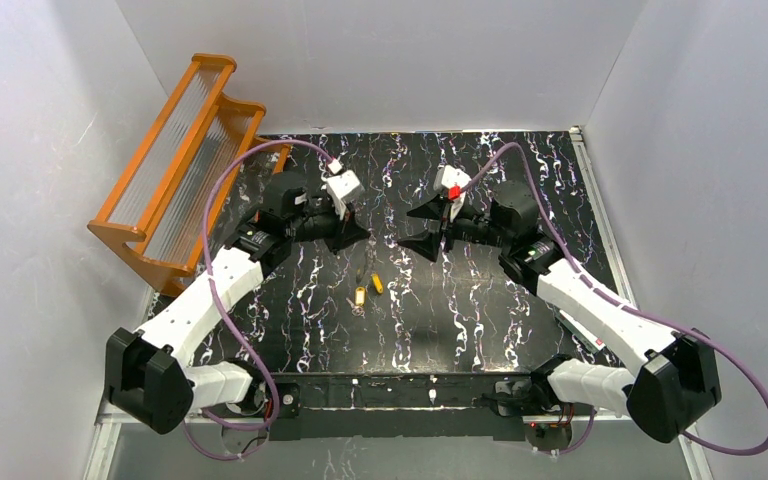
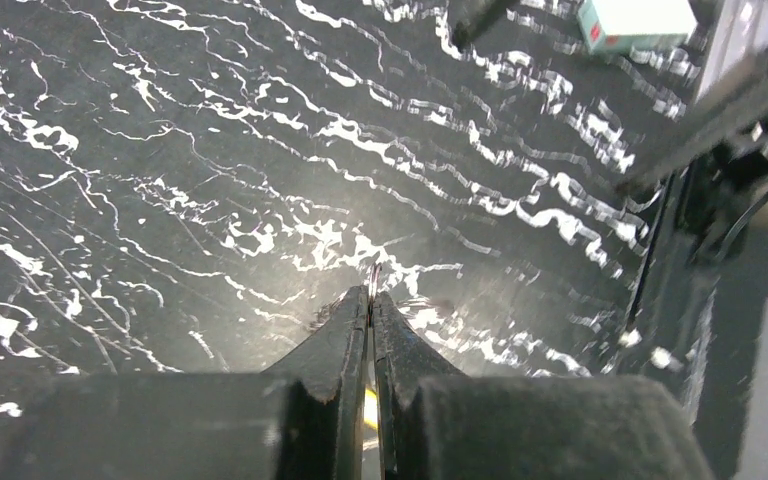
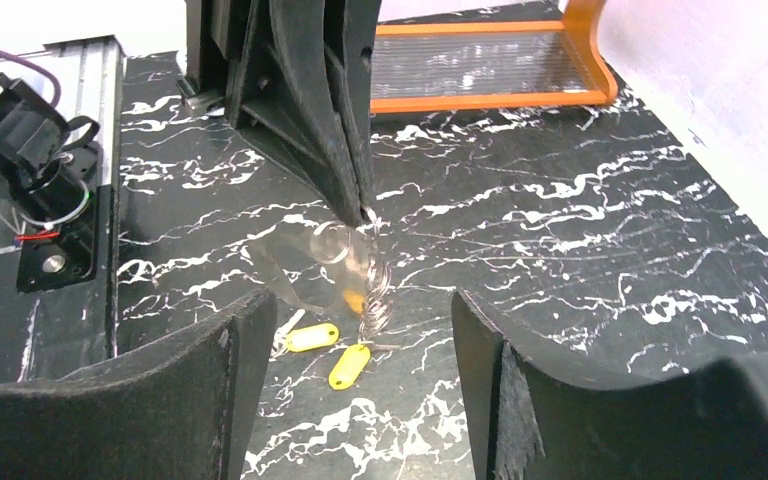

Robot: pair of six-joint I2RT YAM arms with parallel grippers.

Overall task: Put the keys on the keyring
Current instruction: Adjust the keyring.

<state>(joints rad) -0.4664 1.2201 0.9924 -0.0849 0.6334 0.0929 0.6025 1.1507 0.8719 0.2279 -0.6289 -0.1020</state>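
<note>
Two keys with yellow heads lie side by side on the black marbled table (image 1: pixel 480 320), one (image 1: pixel 360 294) left of the other (image 1: pixel 377 283). The right wrist view shows both (image 3: pixel 310 337) (image 3: pixel 349 365) flat on the table. My left gripper (image 1: pixel 364 232) (image 2: pixel 371 296) is shut on the keyring (image 3: pixel 375 280), a thin metal loop that hangs blurred from its tips (image 3: pixel 364 212); a sliver (image 2: pixel 373 274) pokes out past them. A blurred orange spot (image 3: pixel 353 298) beside the loop is unclear. My right gripper (image 1: pixel 422 229) (image 3: pixel 360 335) faces it, open and empty, above the keys.
An orange rack with ribbed clear panels (image 1: pixel 180 160) (image 3: pixel 480 60) stands at the table's far left corner. White walls close in the left, back and right sides. A metal rail (image 1: pixel 600 220) runs along the right edge of the table.
</note>
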